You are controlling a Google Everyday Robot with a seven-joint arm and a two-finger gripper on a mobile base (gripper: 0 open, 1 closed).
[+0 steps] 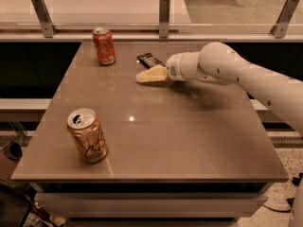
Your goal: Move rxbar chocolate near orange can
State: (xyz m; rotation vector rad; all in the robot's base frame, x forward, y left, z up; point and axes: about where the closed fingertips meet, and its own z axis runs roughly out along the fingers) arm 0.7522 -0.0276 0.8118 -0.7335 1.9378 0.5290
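Surface: brown-grey square table [189, 141], smooth, with small glints from overhead light near its middle. Behind the far edge runs a pale ledge with three upright metal posts [164, 15]. Dark recesses lie below the ledge on both sides. Speckled floor [289, 148] shows at the right.

Writing: the orange can [88, 135] carries dark cursive script on its side, and I cannot read the word. Its silver top is opened. The red-orange can [104, 46] has a light label patch, text too small. The rxbar chocolate [149, 59] shows white lettering stripes on black wrapper, not legible.

Positions:
- rxbar chocolate: lying flat at the far middle of the table, right of the red-orange can and apart from it.
- orange can: upright at the near left corner, well apart from the bar.
- red-orange can: upright at the far left.

My gripper [144, 75]: low over the table, just in front of the bar on the camera side, pointing left. Its cream tip reads as one wedge from here. Apart or together: cannot tell. I cannot tell either whether it touches the bar. It holds nothing visible.

My arm [246, 77]: white, reaching in from the right edge over the far right part of the table, shadow beneath it.

Open tabletop lies between the bar and the orange can.
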